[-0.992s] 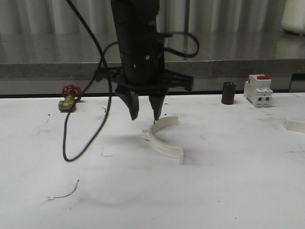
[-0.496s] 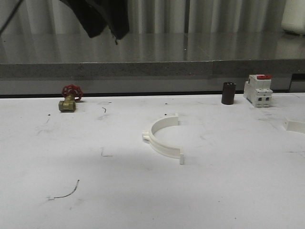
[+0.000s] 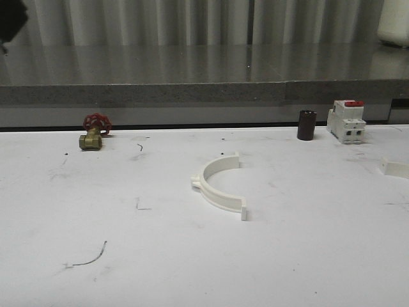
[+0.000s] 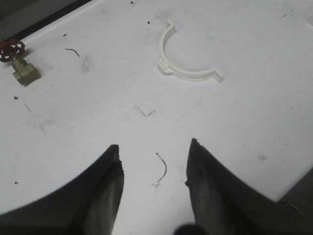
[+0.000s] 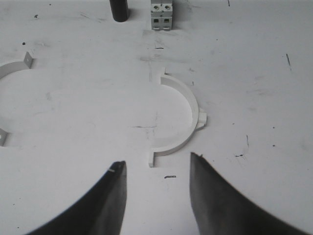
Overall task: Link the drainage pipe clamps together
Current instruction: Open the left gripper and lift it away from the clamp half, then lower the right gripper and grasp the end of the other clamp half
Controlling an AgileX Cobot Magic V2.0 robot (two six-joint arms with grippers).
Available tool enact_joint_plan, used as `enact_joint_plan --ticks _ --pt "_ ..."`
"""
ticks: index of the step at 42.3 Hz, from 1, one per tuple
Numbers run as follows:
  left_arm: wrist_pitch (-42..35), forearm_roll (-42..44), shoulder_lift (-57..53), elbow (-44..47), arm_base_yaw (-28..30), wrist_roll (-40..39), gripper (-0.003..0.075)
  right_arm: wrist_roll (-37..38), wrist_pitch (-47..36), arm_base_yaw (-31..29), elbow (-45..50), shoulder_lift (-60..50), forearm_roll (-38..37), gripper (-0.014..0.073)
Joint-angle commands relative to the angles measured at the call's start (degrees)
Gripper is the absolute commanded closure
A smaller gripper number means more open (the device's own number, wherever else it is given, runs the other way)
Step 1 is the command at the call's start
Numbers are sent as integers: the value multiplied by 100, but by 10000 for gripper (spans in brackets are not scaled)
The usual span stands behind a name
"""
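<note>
One cream-white drainage pipe clamp [image 3: 203,184] lies flat in the middle of the white table, its open side toward the right. The left wrist view shows this clamp [image 4: 190,75] well ahead of my left gripper [image 4: 154,145], which is open and empty, high over the bare table. A dark part of the left arm [image 3: 9,19] sits in the front view's top left corner. The second clamp [image 3: 396,168] lies at the table's right edge. My right gripper [image 5: 156,160] hovers open and empty just short of that clamp [image 5: 193,106], with the first clamp [image 5: 12,67] off to the side.
A brass valve with a red handwheel [image 3: 93,131] stands at the back left. A dark cylinder [image 3: 307,125] and a white circuit breaker with a red top [image 3: 346,120] stand at the back right. A grey ledge [image 3: 204,93] runs behind the table.
My left arm has risen from just above the middle clamp and swung up and to the left, almost out of the front view. The clamp stays where it lay.
</note>
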Motion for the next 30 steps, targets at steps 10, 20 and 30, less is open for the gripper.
enact_joint_plan --ticks 10,20,30 --pt "-311 -231 -1390 802 8 5 417 -25 -295 -24 -178 3 -31 250" --pt "-320 -231 -1560 868 8 5 418 -25 -295 -24 -178 3 -31 250" --pt "-355 -231 -1550 868 8 5 418 -25 -304 -24 -191 3 5 250"
